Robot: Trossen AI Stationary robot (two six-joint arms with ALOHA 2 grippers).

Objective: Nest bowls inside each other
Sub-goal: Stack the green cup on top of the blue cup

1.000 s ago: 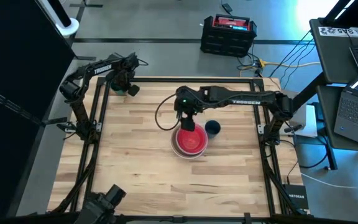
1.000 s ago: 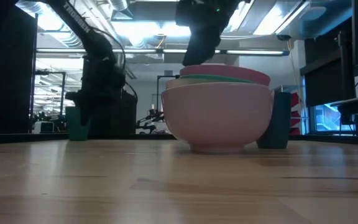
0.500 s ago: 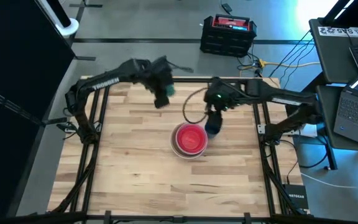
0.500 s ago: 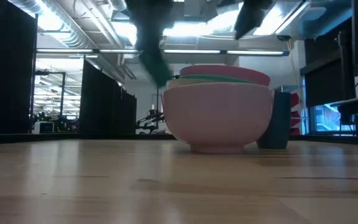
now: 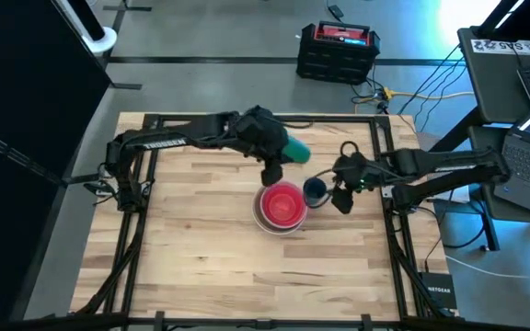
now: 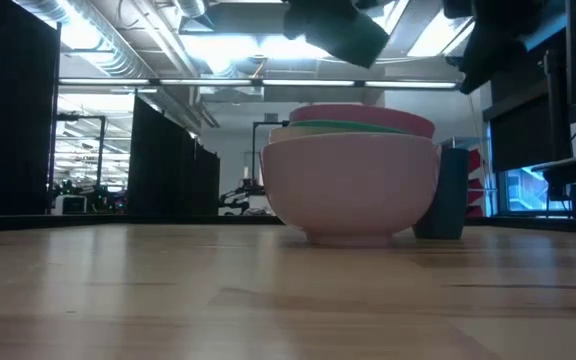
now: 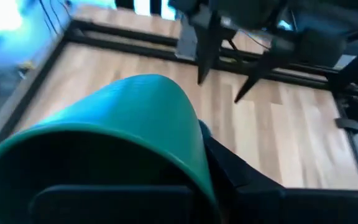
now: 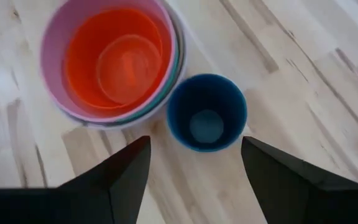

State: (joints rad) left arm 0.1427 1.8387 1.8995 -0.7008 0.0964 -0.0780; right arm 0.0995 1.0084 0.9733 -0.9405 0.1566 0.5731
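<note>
The bowls [image 5: 281, 207] stand nested in one stack at the table's middle, the red-orange one [image 8: 114, 59] innermost inside the pink one, with a green rim [image 6: 353, 126] under that. A dark blue cup [image 8: 207, 112] stands upright just right of the stack. My left gripper [image 5: 283, 153] hovers above the stack's far side, shut on a teal-green cup [image 7: 135, 118]. My right gripper [image 8: 194, 180] is open in the air to the right of the blue cup, touching nothing. My left gripper holds the teal-green cup by its wall at the rim [image 7: 194, 168]. One finger seems to lie inside the mouth and one outside, though the cup hides most of them. The cup is lifted clear of the table and tipped on its side.
The low view shows the stack's pale outer bowl [image 6: 350, 190] resting on the wood with the blue cup [image 6: 451, 195] close beside it. Bare table lies to the left and near side. A black frame [image 5: 247, 118] runs round the table's edges.
My left gripper has carried the teal-green cup from the far left corner up and toward the right, to above the stack's far side; the cup now hangs tipped and clear of the table. My right gripper has drawn back from over the bowls toward the right edge, past the blue cup.
</note>
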